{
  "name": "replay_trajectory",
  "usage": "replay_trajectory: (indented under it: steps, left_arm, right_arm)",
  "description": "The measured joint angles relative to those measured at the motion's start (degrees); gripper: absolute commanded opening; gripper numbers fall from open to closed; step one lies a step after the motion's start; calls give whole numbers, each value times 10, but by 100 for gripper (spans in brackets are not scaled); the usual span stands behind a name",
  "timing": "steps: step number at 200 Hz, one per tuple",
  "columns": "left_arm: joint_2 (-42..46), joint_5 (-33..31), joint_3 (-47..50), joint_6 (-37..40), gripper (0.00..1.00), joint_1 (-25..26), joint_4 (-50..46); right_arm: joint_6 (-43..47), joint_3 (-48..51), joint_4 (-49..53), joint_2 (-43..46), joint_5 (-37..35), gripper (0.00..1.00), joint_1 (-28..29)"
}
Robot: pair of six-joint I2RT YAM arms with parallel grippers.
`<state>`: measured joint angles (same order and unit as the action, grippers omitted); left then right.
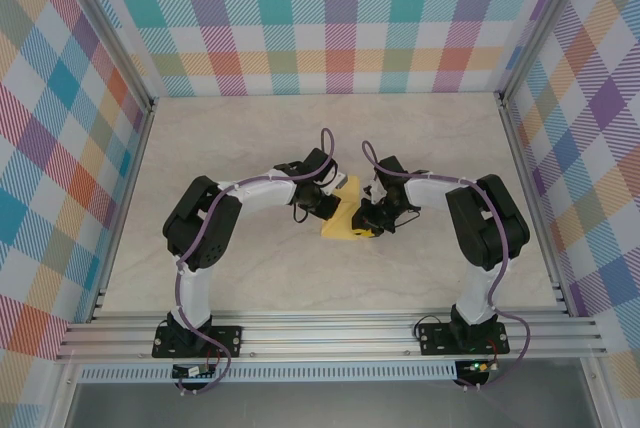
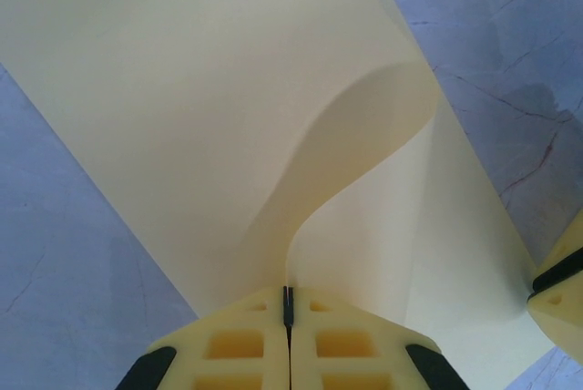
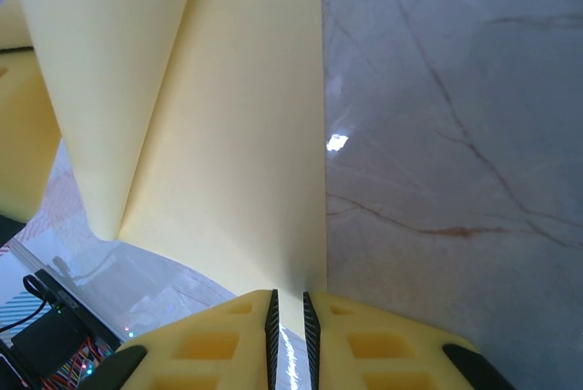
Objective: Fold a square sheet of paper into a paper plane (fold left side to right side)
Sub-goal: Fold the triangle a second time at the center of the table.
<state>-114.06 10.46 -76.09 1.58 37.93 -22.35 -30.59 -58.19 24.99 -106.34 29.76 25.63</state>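
- left gripper (image 2: 288, 306) pinches the paper (image 2: 182, 107) at a curled edge, jaws pressed together;
- right gripper (image 3: 290, 308) is at another edge, not yet pinching it, jaws nearly closed;
- paper plain yellow, over marbled table (image 3: 455, 135)

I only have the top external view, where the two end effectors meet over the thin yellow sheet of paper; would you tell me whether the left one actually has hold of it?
Observer: Yes. In the left wrist view the left end effector has its fingers closed together on the thin yellow sheet of paper.
Operator: Thank you. Is the sheet lying flat there?
Observer: No. A layer rises from the fingers in a loose S-shaped curl and is not creased down.
Operator: And the right side?
Observer: In the right wrist view the right end effector is at a straight edge of the sheet, with a narrow gap still between its fingers.
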Motion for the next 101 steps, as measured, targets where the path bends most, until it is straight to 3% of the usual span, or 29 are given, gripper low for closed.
replay_trajectory:
  steps: [101]
  left_arm:
    - [-10,0,0,0,5,-2,3]
  right_arm:
    - [0,0,-1,3,0,19,1]
